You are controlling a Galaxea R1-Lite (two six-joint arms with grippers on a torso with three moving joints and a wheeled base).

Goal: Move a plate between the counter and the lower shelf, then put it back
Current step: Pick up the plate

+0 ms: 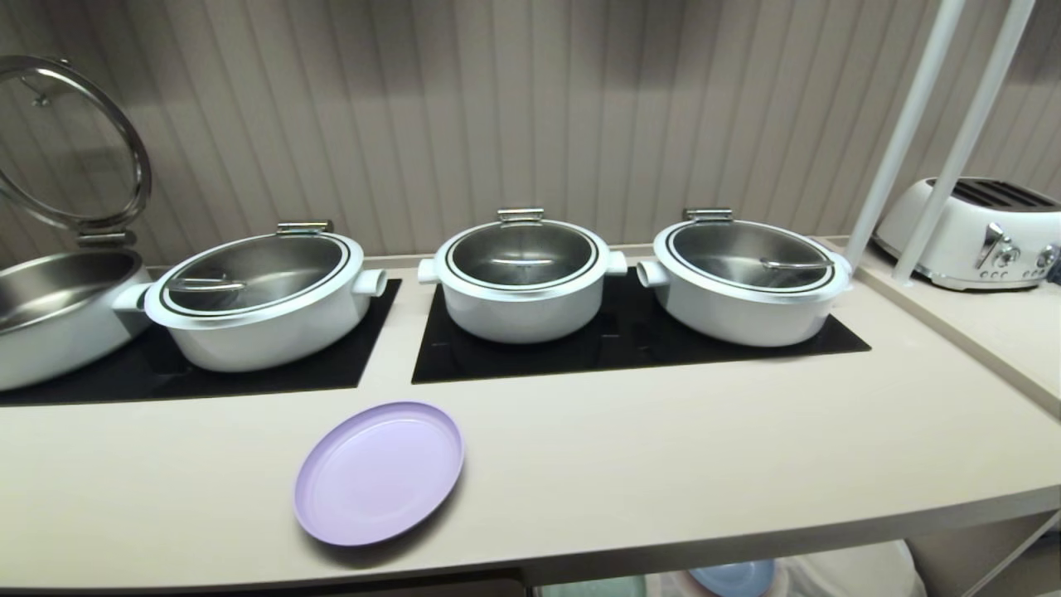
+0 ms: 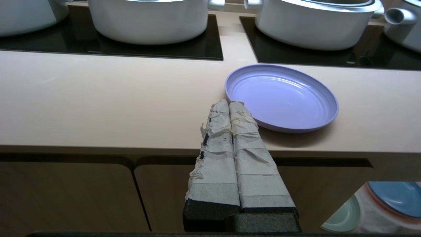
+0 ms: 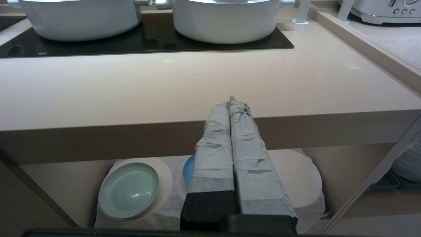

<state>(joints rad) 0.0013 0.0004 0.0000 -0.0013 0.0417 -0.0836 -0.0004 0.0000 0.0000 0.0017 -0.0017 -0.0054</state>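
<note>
Plate (image 1: pixel 378 473) first: lavender, flat on the table (image 1: pixel 663 448) near its front edge, just in front of the strip between the two black cooktop panels (image 1: pixel 638 336). From the head camera neither arm shows — the row of white lidded pots (image 1: pixel 522 282) on the panels and the white toaster (image 1: pixel 974 232) on the side worktop.

The left wrist view adds the left gripper (image 2: pixel 229 102), its taped fingers (image 2: pixel 245 131) pressed together and holding nothing, tips in line with the plate's near rim; I cannot tell whether they touch it. The right wrist view shows the right gripper (image 3: pixel 230 102), fingers (image 3: pixel 213 144) likewise together and empty, hanging before the table's front edge. This view best opens up the lower shelf (image 3: pixel 342 171) under the table — a wrinkled white cloth (image 3: pixel 296 174) over round stacks, a mint green plate (image 3: pixel 129 190) lying on it and a light blue plate (image 3: pixel 189 170) partly hidden behind the fingers.
</note>
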